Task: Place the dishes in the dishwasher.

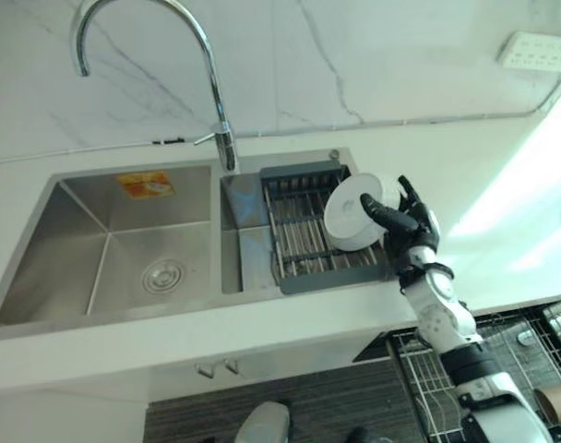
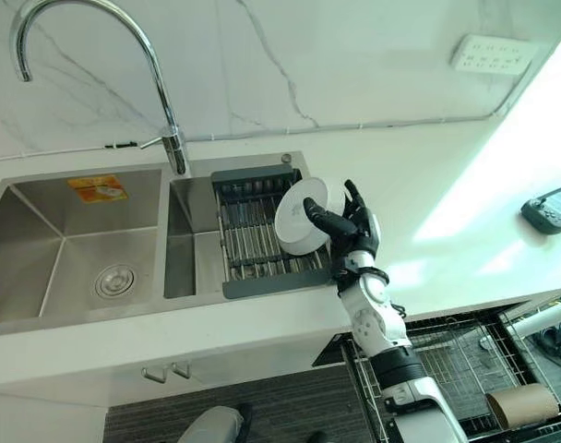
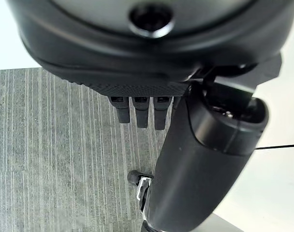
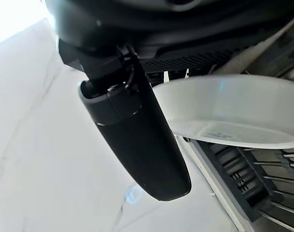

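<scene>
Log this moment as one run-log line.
right hand: open around white plate | plate: tilted over drying rack | left hand: open

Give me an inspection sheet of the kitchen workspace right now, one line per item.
Surface: white countertop with a steel double sink and a tall faucet.
Job's things: white plate on edge over the dark drying rack in the sink's right basin; dishwasher rack pulled out below the counter.
Clutter: dark handheld device on the counter at right; cardboard tube in the dishwasher rack.
Robot hands: right robot hand is open around the plate; left robot hand hangs over the floor, fingers straight.
Cables: thin line along the wall base.
Surroundings: marble wall, white outlet strip, grey wood-grain floor.
</scene>
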Tool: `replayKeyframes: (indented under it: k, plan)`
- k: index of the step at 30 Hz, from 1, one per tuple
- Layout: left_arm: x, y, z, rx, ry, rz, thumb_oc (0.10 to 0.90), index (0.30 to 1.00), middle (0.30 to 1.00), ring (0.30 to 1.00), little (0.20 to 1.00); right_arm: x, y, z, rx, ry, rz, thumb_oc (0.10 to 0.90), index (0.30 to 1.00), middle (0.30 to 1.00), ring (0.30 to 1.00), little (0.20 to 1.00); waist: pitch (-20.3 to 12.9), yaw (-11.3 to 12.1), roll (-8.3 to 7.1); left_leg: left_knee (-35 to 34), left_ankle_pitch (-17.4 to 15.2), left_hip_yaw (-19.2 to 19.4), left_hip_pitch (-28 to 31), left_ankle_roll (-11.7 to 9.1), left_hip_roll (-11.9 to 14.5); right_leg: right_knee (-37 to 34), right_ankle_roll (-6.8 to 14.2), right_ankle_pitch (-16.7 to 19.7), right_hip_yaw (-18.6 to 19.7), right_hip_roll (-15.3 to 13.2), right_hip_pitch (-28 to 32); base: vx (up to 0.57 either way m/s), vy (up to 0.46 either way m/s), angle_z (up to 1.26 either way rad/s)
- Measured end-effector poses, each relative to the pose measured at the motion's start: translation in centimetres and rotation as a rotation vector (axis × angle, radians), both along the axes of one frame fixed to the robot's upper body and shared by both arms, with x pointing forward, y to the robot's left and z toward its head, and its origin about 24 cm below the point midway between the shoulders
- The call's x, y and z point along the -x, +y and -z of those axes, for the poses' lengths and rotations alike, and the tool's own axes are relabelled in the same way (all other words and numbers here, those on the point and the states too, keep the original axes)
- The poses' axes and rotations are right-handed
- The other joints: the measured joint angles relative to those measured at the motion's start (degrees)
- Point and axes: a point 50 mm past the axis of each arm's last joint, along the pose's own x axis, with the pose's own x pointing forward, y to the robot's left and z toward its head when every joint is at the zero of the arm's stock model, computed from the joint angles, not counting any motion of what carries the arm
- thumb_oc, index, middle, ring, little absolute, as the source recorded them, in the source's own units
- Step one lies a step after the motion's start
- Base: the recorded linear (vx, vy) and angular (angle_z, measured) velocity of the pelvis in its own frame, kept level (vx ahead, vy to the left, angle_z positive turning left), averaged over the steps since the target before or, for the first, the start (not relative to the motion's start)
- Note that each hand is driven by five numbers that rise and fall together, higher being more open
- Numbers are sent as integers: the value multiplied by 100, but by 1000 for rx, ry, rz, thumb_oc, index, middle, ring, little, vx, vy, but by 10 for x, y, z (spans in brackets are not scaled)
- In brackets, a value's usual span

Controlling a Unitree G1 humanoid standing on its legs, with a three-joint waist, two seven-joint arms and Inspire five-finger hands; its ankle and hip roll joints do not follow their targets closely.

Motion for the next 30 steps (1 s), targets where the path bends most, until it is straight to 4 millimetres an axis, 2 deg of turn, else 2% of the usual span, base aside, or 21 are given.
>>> replayKeyframes:
  k: [12, 13, 14, 15, 23, 30]
  plan:
    - [0, 4, -1, -10, 0, 1, 800, 900, 900, 900, 900, -8, -2, 1, -37, 21, 13, 800, 900, 900, 900, 900, 3, -8, 7, -3, -16, -36, 0, -5, -11, 8, -15, -9, -30, -12, 13, 0, 0, 0]
    - [0, 4, -1, -10, -1, 1, 800, 900, 900, 900, 900, -8, -2, 1, -37, 20, 13, 585, 578, 578, 578, 578, 3, -8, 7, -3, -2, -39, 0, -24, -11, 8, -18, -11, -34, -12, 13, 0, 0, 0]
    - [-1, 4, -1, -10, -2, 2, 800, 900, 900, 900, 900, -8, -2, 1, -37, 20, 12, 435, 352, 352, 352, 352, 4, -6, 7, -3, 4, -44, -2, -34, -11, 8, -19, -11, -37, -11, 13, 0, 0, 0]
    - [-1, 4, -1, -10, -2, 2, 800, 900, 900, 900, 900, -8, -1, 0, -38, 19, 12, 400, 300, 300, 300, 300, 4, -6, 8, -3, 6, -50, -4, -35, -11, 8, -21, -13, -42, -10, 13, 0, 0, 0]
    - [-2, 4, -1, -1, -7, 6, 800, 900, 900, 900, 900, -10, 3, -2, -40, -2, -29, 400, 300, 300, 300, 300, 45, -4, 80, -4, 21, -79, -2, -49, -10, 10, -25, -19, -59, 0, 20, 0, 0, 0]
    - [-2, 4, -1, 4, -7, 9, 800, 900, 900, 900, 900, -11, 4, -2, -33, 2, -36, 400, 300, 300, 300, 300, 48, 3, 77, -6, 54, -94, -2, -22, -11, 23, -28, -22, -67, -1, 20, 0, 0, 0]
